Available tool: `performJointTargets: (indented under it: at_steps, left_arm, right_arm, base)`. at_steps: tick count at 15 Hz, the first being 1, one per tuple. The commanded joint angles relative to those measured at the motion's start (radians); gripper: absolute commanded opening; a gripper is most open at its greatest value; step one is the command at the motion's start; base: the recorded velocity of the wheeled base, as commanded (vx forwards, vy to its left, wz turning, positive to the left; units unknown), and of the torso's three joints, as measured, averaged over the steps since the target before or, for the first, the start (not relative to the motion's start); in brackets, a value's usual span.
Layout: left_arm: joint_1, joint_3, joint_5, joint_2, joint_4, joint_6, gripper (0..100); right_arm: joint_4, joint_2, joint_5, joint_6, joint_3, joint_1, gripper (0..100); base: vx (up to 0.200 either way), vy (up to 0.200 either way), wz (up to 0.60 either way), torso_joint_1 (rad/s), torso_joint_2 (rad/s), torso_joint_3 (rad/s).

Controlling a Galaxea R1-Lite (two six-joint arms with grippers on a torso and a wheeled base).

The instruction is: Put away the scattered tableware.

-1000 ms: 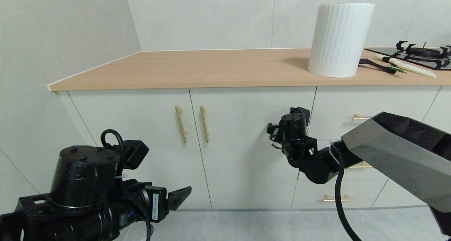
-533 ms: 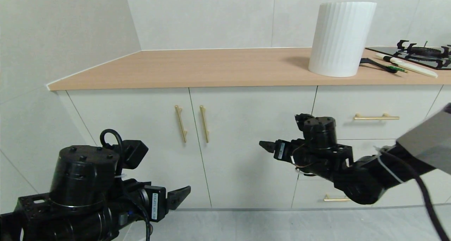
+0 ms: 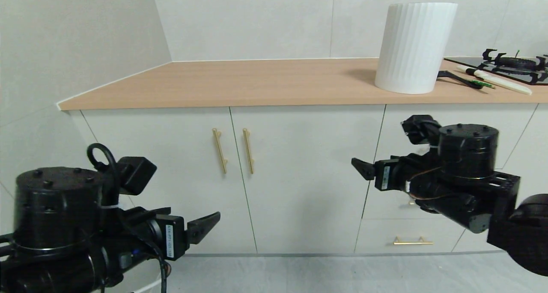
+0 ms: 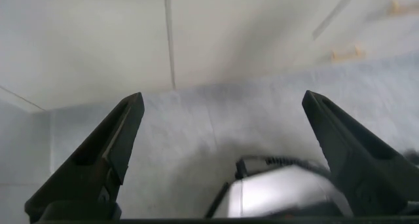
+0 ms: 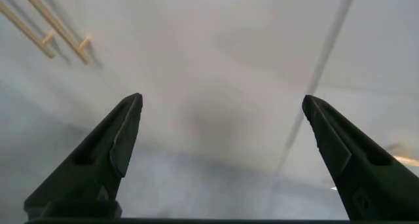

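Fingers spread on both, nothing held: left gripper and right gripper sit low before the cabinet doors. The tableware lies on the desk just right of the white holder, above and right of me, long axes roughly along the desk edge. Right arm nearer.

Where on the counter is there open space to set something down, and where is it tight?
The wooden countertop is bare from the left wall corner across to the white ribbed container. It is crowded beyond the container, toward the robot's right: utensils lie beside it, running up to the gas hob.
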Motion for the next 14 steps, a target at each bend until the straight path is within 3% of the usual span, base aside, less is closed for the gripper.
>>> performJointTargets:
  at_steps: [1, 4, 6, 8, 11, 12, 14]
  left_arm:
    - [0.042, 0.005, 0.001, -0.093, 0.001, 0.006, 100]
    - [0.069, 0.037, 0.017, -0.226, 0.014, 0.011, 100]
    - [0.143, 0.064, 0.059, -0.354, 0.017, 0.014, 100]
    - [0.206, 0.058, 0.110, -0.512, 0.054, 0.069, 100]
    - [0.323, 0.023, 0.111, -0.733, 0.207, 0.177, 100]
    - [0.326, 0.014, 0.111, -0.809, 0.264, 0.192, 100]
    - [0.339, 0.014, 0.113, -0.941, 0.348, 0.194, 100]
  right_arm:
    - [0.001, -0.164, -0.051, -0.037, 0.081, -0.069, 100]
    - [-0.001, -0.333, -0.131, -0.037, 0.176, -0.122, 100]
    - [0.001, -0.515, -0.131, -0.044, 0.256, -0.178, 100]
    - [0.001, -0.686, -0.126, -0.123, 0.323, -0.277, 100]
    - [0.024, -0.906, -0.120, -0.189, 0.386, -0.405, 100]
    - [0.093, -1.014, -0.120, -0.200, 0.388, -0.408, 100]
    - [0.398, -1.278, -0.077, -0.266, 0.355, -0.407, 100]
  base:
    - [0.000, 0.000, 0.00, 0.000, 0.00, 0.000]
    - [0.000, 0.000, 0.00, 0.000, 0.00, 0.000]
    - [0.000, 0.000, 0.00, 0.000, 0.00, 0.000]
    - [0.000, 0.000, 0.00, 0.000, 0.00, 0.000]
    - [0.000, 0.000, 0.00, 0.000, 0.00, 0.000]
    - [0.000, 0.000, 0.00, 0.000, 0.00, 0.000]
    - [0.000, 0.000, 0.00, 0.000, 0.00, 0.000]
